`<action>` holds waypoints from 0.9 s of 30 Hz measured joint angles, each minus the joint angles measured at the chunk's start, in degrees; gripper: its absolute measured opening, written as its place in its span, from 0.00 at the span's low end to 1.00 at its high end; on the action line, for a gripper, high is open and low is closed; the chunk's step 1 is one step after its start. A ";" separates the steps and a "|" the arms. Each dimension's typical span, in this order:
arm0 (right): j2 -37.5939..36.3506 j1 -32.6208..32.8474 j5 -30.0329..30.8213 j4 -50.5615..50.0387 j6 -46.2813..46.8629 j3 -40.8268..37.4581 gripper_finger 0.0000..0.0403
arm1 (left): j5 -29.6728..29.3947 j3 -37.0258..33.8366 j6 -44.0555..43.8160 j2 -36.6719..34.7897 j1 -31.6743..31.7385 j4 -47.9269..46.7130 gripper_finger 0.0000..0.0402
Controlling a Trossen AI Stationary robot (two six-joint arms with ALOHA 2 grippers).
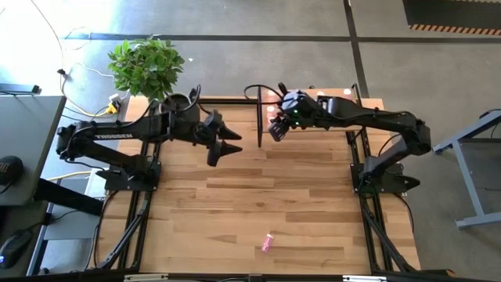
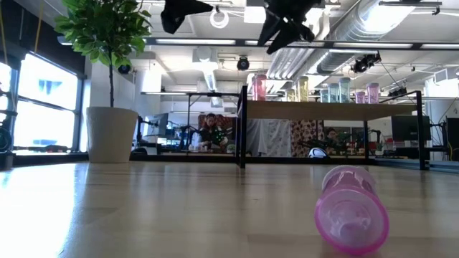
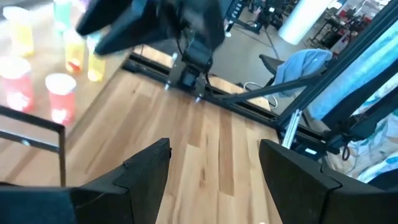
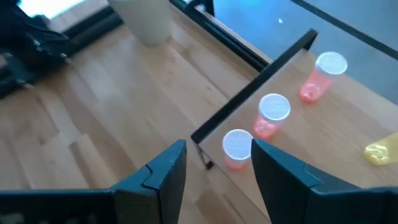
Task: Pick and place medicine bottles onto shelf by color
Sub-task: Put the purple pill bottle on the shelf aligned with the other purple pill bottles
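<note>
From above, the shelf (image 1: pixel 325 106) sits at the table's (image 1: pixel 235 204) far edge. The right gripper (image 1: pixel 275 130) hovers at the shelf's left end; the left gripper (image 1: pixel 227 146) hangs left of the shelf, over bare table. One pink bottle (image 1: pixel 268 243) lies on its side near the front edge, well apart from the shelf. A plant (image 1: pixel 147 66) stands beyond the left arm.

At table height, the pink bottle (image 2: pixel 350 209) lies close by; more bottles (image 2: pixel 259 87) stand on the shelf (image 2: pixel 323 109) behind.

The left wrist view shows open, empty fingers (image 3: pixel 146 171) over the table, with red bottles (image 3: pixel 60 96) on the shelf.

The right wrist view shows parted fingers (image 4: pixel 163 171) holding nothing, above three red bottles (image 4: pixel 272 114) at the shelf's edge.
</note>
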 joint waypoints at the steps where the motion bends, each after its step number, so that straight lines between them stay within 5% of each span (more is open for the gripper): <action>1: -0.67 0.35 0.03 0.01 0.01 0.00 0.43 | -0.97 0.00 -0.10 0.00 -0.88 -0.25 0.59; 8: -5.71 3.97 0.14 2.48 0.02 0.00 0.43 | -6.71 0.00 -4.69 0.00 -8.27 0.87 0.59; 19: -12.26 11.06 1.21 5.48 -5.18 0.00 0.43 | -24.82 0.41 -14.80 0.13 -21.43 1.17 0.59; 27: -14.36 13.81 1.22 1.33 -5.60 0.00 0.43 | -33.75 8.53 -15.30 1.25 -27.44 0.90 0.59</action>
